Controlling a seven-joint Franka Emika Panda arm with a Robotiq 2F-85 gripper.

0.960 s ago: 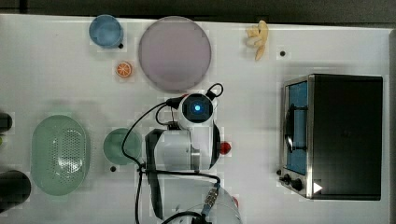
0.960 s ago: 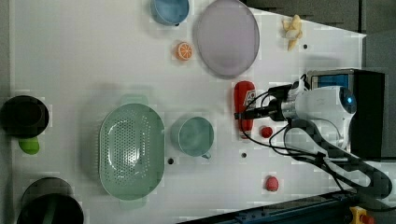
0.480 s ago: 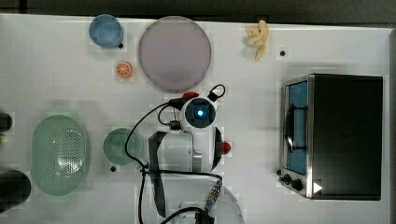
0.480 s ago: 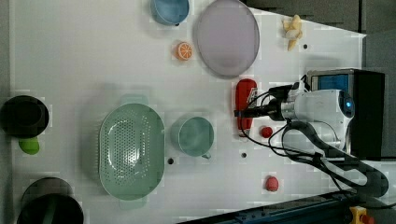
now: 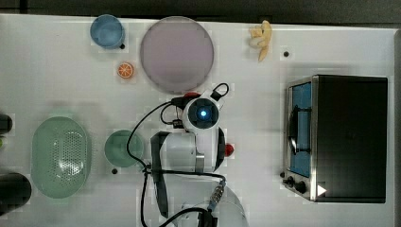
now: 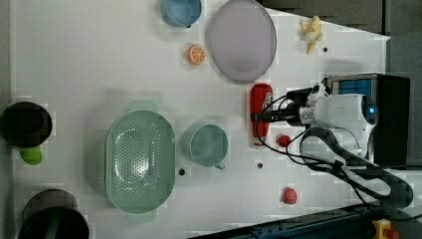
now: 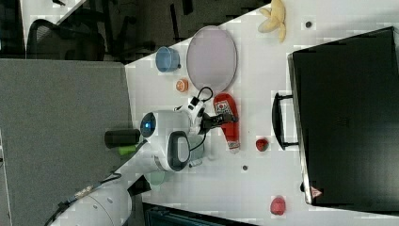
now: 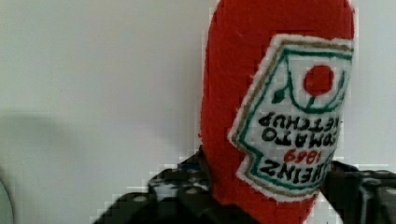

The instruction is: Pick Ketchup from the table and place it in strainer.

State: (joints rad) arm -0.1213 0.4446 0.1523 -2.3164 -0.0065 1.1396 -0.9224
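Ketchup [image 6: 260,112], a red plush bottle with a white label, lies flat on the white table [image 6: 74,59] at six o'clock from the lilac plate [image 6: 242,40] in the left view. The gripper [image 6: 260,117] straddles its middle, fingers [image 8: 187,189] against both sides, grasping it. Strainer [image 6: 140,162] sits at nine o'clock, beyond the green mug [image 6: 207,145].

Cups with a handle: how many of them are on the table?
2. The blue cup stands at the table's far edge in the top view, left of the purple plate. The green cup stands between the strainer and the arm. Others may be hidden.
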